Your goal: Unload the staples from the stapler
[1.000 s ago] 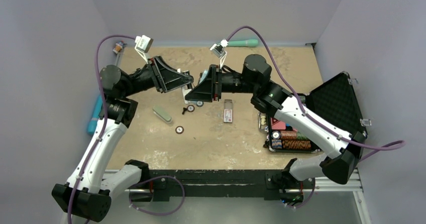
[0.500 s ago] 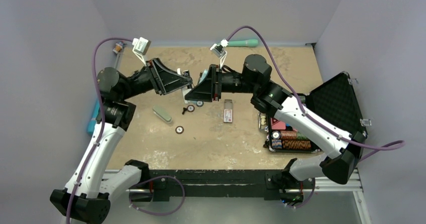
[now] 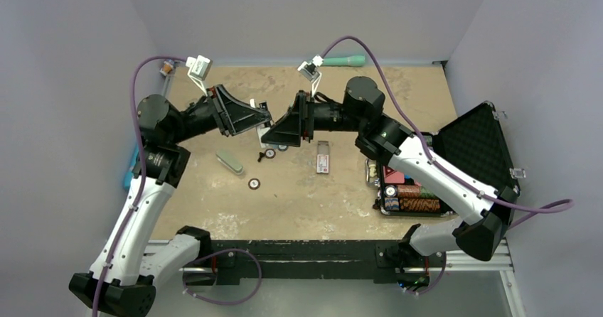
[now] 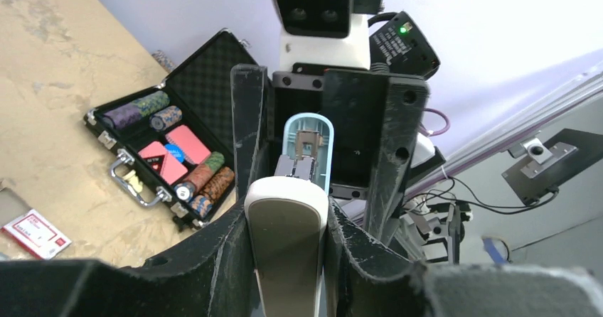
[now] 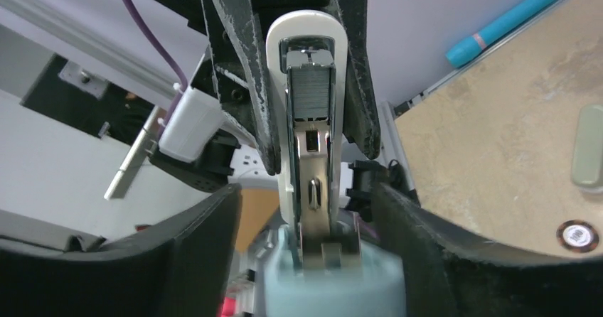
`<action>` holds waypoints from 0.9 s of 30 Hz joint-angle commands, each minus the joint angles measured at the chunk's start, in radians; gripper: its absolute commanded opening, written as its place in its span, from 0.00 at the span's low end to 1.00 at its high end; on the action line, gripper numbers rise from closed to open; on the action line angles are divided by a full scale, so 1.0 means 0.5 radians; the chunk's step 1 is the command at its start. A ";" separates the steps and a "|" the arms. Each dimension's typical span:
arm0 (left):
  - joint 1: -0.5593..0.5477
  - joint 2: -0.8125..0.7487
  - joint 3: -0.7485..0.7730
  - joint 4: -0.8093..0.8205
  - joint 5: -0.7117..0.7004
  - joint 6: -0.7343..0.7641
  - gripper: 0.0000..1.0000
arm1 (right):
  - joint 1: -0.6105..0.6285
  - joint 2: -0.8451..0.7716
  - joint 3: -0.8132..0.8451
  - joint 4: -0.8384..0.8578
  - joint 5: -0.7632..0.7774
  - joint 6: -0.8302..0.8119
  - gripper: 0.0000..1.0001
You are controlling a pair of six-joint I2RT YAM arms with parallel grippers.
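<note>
- Tan table (image 3: pixel 306 203), top view: found the stapler (image 3: pixel 267 128) held clear of it, toward the back middle, bridged between the two arms
- Saw the left gripper (image 3: pixel 257 119) reaching in from the left and the right gripper (image 3: pixel 279 133) from the right, tips meeting on the stapler; could not judge either pair of jaws from that height
- Noted loose chips (image 3: pixel 270 153) on the table just below the grippers, with one more nearer the front, a grey-green oblong (image 3: pixel 230 161) to the left and a red-and-white box (image 3: pixel 323 159) to the right
- Saw the black case (image 3: pixel 473 143) lying open at the right edge with stacked chips (image 3: pixel 409 196) in its tray, and a teal marker (image 3: pixel 346 61) against the back wall
- Left wrist view: found the stapler's white half (image 4: pixel 286 249) wedged in the left gripper (image 4: pixel 286 224), jaws pressed against both its sides
- Beyond it, saw the pale-blue half (image 4: pixel 307 143) standing upright inside the right gripper (image 4: pixel 320 139), with metal hinge parts showing where the halves met
- Right wrist view: looked straight along the opened magazine and saw a block of staples (image 5: pixel 310 93) packed at the far end of the metal channel
- Found the white half (image 5: pixel 281 118) framing that channel, clamped at its far end by the left gripper (image 5: pixel 299 61)
- Saw the pale-blue half (image 5: pixel 334 285) seated in the right gripper (image 5: pixel 306 260), jaws open around it
</note>
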 commanded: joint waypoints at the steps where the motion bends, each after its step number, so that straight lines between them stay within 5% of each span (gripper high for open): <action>1: -0.007 -0.028 0.144 -0.312 -0.058 0.255 0.00 | -0.039 -0.017 0.120 -0.034 0.114 -0.043 0.92; 2: -0.006 -0.027 0.166 -0.411 -0.082 0.304 0.00 | -0.046 -0.014 0.141 -0.114 0.165 -0.061 0.98; 10: -0.005 0.018 0.348 -1.169 -0.445 0.702 0.00 | -0.180 -0.042 0.147 -0.687 0.657 -0.153 0.99; 16: -0.006 0.035 0.295 -1.373 -0.632 0.812 0.00 | -0.208 -0.101 0.019 -0.818 0.793 -0.160 0.98; 22: -0.005 0.077 0.167 -1.452 -0.766 0.914 0.00 | -0.208 -0.094 -0.022 -0.832 0.823 -0.130 0.88; 27: -0.031 0.159 0.031 -1.457 -0.849 0.941 0.00 | -0.208 -0.039 0.027 -0.879 0.855 -0.157 0.67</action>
